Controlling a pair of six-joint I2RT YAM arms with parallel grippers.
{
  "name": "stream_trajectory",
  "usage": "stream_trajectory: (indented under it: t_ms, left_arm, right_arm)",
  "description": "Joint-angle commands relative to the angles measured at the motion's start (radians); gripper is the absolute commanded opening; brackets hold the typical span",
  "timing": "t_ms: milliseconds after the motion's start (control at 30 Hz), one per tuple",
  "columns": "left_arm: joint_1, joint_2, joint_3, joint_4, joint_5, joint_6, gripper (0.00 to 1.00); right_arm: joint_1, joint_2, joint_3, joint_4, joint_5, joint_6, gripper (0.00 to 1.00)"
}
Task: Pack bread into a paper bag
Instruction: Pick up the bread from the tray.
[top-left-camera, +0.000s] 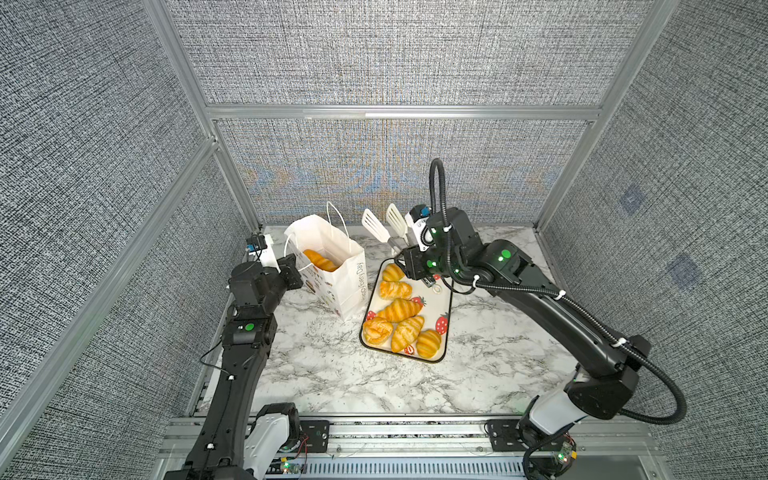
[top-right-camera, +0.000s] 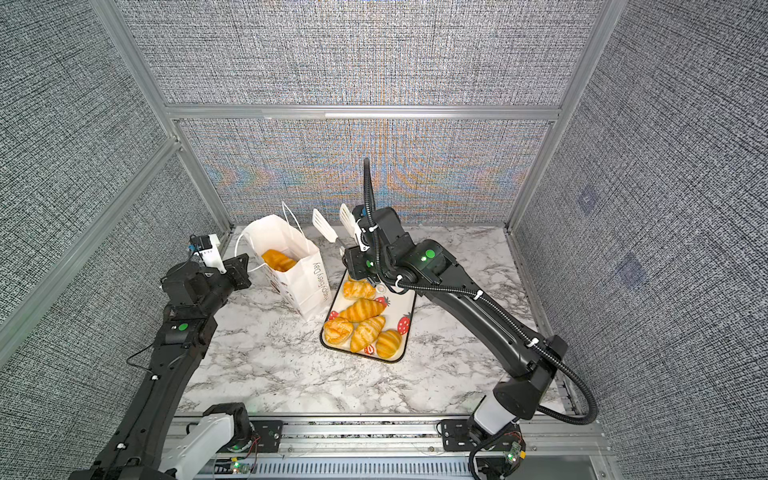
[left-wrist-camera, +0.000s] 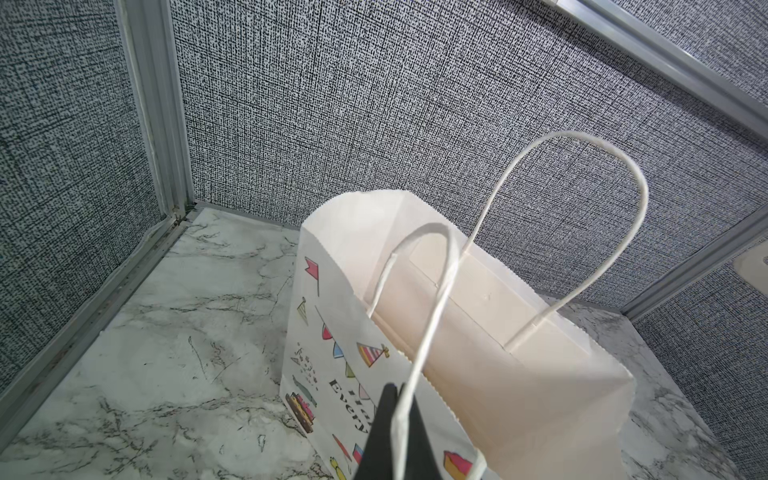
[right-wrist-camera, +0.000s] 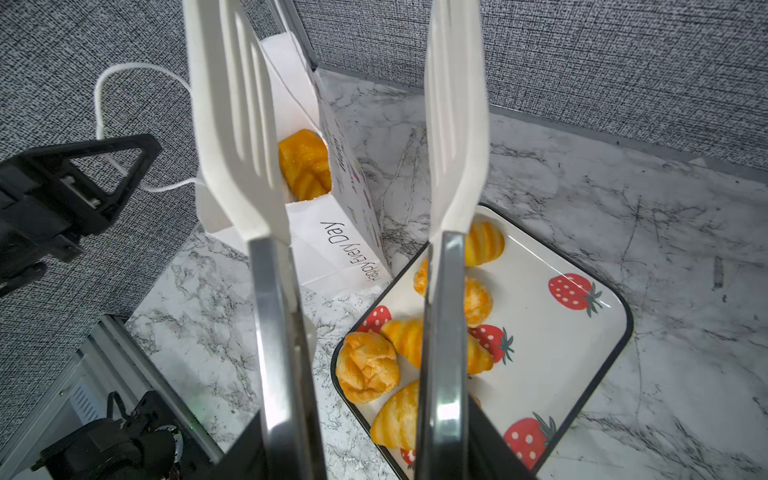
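On the marble table (top-left-camera: 332, 374), the paper bag (top-left-camera: 345, 274) stands open with one pastry (top-left-camera: 320, 261) inside, perhaps more beneath it. The left gripper (left-wrist-camera: 398, 397) pinches its cord handle (left-wrist-camera: 432, 316). The right gripper (top-left-camera: 409, 259) holds tongs (top-left-camera: 384, 226) raised near the bag, blades spread and empty. Six pastries (top-left-camera: 399, 309) lie on the tray (top-left-camera: 434, 305).

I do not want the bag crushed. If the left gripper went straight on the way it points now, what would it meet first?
Probably the paper bag: the left gripper, shut on its cord handle, points at the printed side near the rim. Nothing shows between, but depth is unclear.
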Motion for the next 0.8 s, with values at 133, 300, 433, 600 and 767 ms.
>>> stream_trajectory:
  t_ms: [133, 300, 433, 600, 767]
  left_arm:
    - [0.001, 0.002, 0.001, 0.013, 0.001, 0.003, 0.0]
    - [0.002, 0.005, 0.001, 0.014, 0.002, 0.0, 0.0]
    - [0.004, 0.005, -0.001, 0.014, 0.003, 0.001, 0.0]
    - [0.004, 0.004, 0.0, 0.015, 0.004, -0.001, 0.0]
    - [0.004, 0.004, 0.0, 0.017, 0.006, -0.001, 0.0]
  right_arm:
    - [-0.059, -0.06, -0.14, 0.074, -0.018, 0.043, 0.54]
    - [-0.097, -0.105, -0.259, 0.111, -0.039, 0.065, 0.54]
    - [-0.129, -0.128, -0.34, 0.127, -0.057, 0.086, 0.55]
    - [-0.148, -0.14, -0.416, 0.145, -0.071, 0.107, 0.55]
    - [-0.159, -0.139, -0.482, 0.17, -0.081, 0.139, 0.55]
